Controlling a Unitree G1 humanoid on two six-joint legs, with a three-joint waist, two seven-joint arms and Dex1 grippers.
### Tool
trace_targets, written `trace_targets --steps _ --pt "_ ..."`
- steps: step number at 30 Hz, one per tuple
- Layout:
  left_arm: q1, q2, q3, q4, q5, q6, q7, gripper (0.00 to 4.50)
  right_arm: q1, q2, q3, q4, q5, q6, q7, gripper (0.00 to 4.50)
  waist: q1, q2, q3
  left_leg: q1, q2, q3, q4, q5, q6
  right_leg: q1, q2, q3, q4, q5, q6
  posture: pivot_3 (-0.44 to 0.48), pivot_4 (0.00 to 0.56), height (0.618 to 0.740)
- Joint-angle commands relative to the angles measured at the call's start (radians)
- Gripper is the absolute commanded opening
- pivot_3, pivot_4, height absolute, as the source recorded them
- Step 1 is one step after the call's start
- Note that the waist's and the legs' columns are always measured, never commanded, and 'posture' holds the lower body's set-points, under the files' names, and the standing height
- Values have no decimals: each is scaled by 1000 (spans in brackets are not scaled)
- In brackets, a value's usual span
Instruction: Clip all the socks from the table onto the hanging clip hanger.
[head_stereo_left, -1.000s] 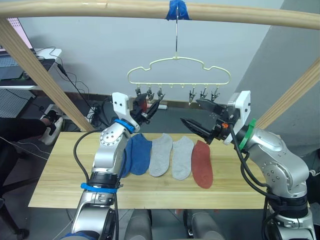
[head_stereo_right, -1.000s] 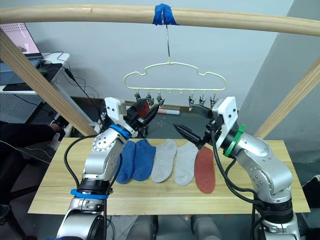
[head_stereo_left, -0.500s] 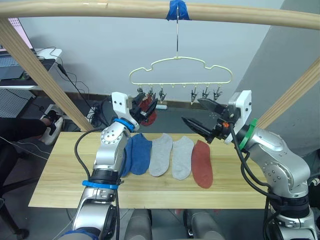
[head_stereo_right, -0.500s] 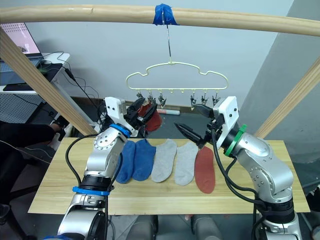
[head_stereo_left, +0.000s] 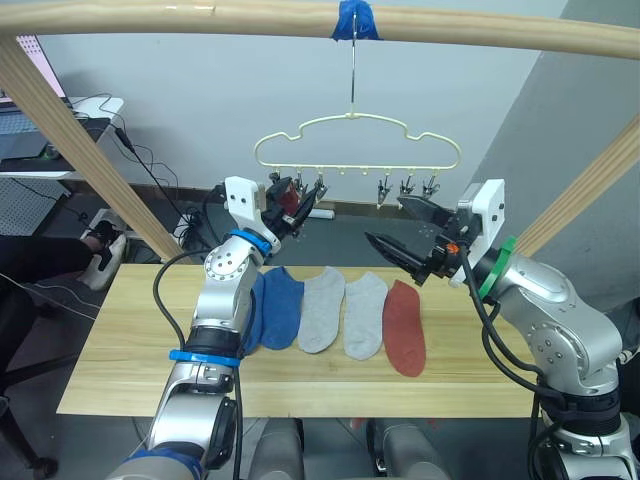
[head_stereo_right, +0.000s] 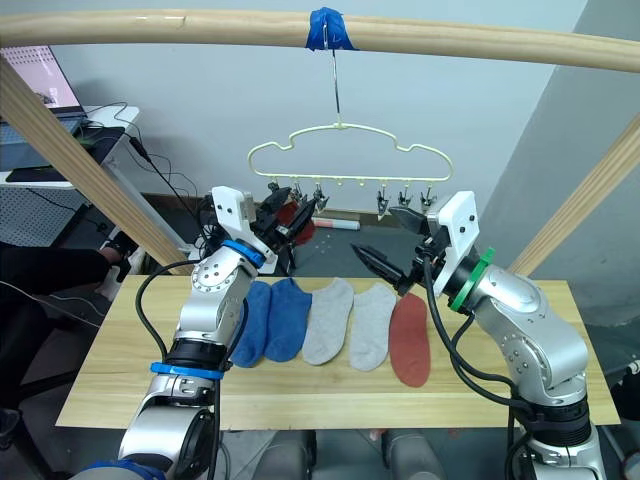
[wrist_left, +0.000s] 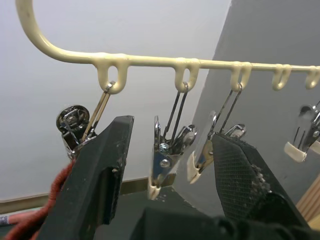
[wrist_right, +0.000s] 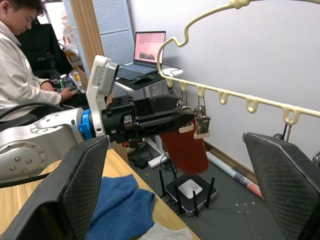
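Left gripper (head_stereo_left: 298, 207) at the clip hanger (head_stereo_left: 356, 143), fingers spread around a clip.
Rust red sock (wrist_right: 185, 147) hangs there; five socks (head_stereo_left: 330, 312) lie mid-frame on the table (head_stereo_left: 110, 350); right gripper (head_stereo_left: 398, 228) gapes, empty.

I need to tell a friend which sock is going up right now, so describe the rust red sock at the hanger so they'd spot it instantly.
Start at the pale-yellow clip hanger hooked on the wooden bar. Follow its row of clips to the robot's left end, where the left hand reaches up. The rust red sock dangles there, the lone sock in the air; its red twin lies flat on the table.
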Motion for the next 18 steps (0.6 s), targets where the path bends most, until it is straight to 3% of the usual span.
trace_targets --steps 1,18 --pt "-28 0 5 11 9 -43 -3 2778 -15 -9 -17 -49 27 -5 -8 4500 0 0 0 0 0 0 0 0 0 0 0 0 0 0 0 -45 199 740" --pt "-59 3 17 60 25 -95 34 2778 -16 -28 -16 -40 42 -14 -20 4500 0 0 0 0 0 0 0 0 0 0 0 0 0 0 0 -46 205 740"
